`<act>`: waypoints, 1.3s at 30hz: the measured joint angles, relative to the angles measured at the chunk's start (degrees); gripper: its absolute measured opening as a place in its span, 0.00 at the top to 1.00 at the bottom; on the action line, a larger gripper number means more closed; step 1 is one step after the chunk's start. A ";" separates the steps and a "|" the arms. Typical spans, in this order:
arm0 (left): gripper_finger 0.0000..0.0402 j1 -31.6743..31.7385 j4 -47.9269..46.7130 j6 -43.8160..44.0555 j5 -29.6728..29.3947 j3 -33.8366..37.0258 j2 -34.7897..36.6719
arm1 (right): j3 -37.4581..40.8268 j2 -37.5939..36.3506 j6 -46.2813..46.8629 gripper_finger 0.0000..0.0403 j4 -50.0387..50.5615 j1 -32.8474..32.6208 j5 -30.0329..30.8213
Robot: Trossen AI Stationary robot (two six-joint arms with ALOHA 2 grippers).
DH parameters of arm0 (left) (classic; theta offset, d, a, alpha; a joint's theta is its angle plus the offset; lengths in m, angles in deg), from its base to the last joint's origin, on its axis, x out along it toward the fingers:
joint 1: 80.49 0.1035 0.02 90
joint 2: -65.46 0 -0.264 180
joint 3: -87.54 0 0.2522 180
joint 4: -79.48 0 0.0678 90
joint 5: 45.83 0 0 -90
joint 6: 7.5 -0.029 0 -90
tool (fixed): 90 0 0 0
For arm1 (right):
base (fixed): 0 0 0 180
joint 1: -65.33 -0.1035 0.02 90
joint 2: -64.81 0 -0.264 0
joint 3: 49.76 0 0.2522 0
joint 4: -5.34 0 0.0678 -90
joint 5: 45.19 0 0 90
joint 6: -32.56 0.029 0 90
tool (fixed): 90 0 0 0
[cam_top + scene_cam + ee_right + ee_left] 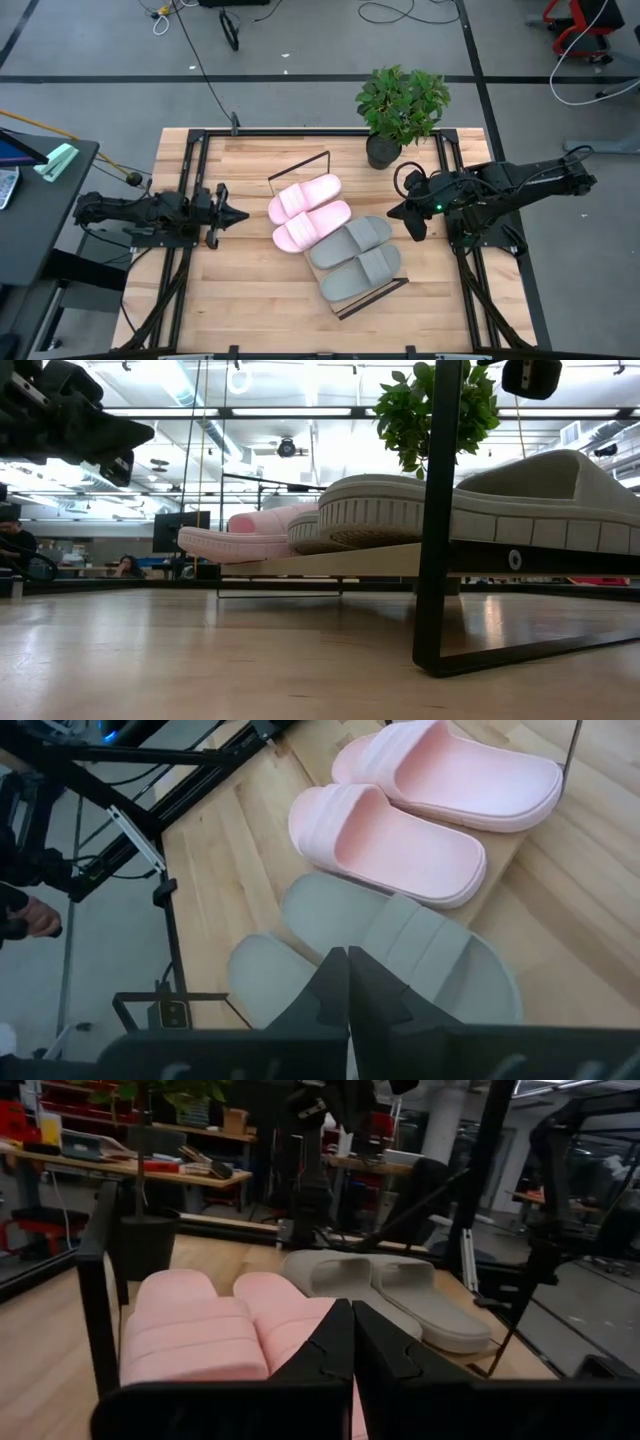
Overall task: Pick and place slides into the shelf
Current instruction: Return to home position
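Foam slides, all four are on the shelf in the middle of the bench. Pink pair sits on the end nearer the plant, grey-green pair on the other end. All are soles down, straps up, each pair side by side. The two pairs look to be touching in the middle. Low view shows one pink slide overhanging the board edge a little.

Handling, my read:
- Light, soft, springy, not fragile.
- A hard squeeze will dent the foam and may let it squirt out, so moderate force only.
- Ridged soles should grip the wood, so low slip risk once placed.
- Best hold is a pinch across the wide strap at midfoot, which lifts balanced. A toe or heel hold would likely droop and swing.

Shelf looks light, a thin board on wire frames, so a bump could shift the whole lot.

Left gripper is over the bench, left of the shelf and apart from it. Its fingers are clenched together on nothing. Right gripper is between the plant pot and the grey-green pair, near but not touching. Its fingers are also pressed together, empty.

No slide left off the shelf, so placing looks done.
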 joint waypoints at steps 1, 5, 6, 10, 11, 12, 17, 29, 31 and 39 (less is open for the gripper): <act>0.99 0.00 -0.08 0.00 0.15 0.00 0.00 | 0.00 0.00 -0.02 1.00 0.08 0.00 0.00; 0.99 0.00 -0.46 -1.49 0.17 0.00 -0.02 | 0.00 0.00 -0.04 1.00 0.90 0.00 0.00; 0.99 0.02 -0.50 -2.04 0.13 0.00 -0.02 | 0.00 -0.02 -0.03 1.00 0.86 0.00 0.00; 0.95 0.00 -0.64 -2.19 0.15 0.00 -0.02 | 0.00 -0.02 -0.14 1.00 1.40 -0.02 0.69; 0.93 0.02 -0.52 -2.21 0.15 0.02 -0.02 | 0.00 -0.17 -0.13 1.00 2.10 -0.02 0.92; 0.91 0.00 -0.17 -2.37 0.14 0.02 -0.02 | 0.02 -0.41 -0.15 1.00 2.92 -0.02 1.27; 0.86 0.00 0.37 -2.56 0.13 0.07 -0.02 | 1.59 -3.56 -0.14 1.00 5.12 -0.04 4.16; 0.83 0.00 0.59 -2.55 0.13 0.09 -0.02 | 29.19 -18.25 0.79 1.00 -24.85 -0.04 5.51; 0.84 0.00 0.61 -2.55 0.13 0.09 -0.02 | 33.31 -20.00 -0.19 1.00 -28.84 -0.04 5.30; 0.86 0.00 0.72 -2.56 0.11 0.09 -0.02 | 46.58 -28.40 -3.52 1.00 -41.52 0.04 1.99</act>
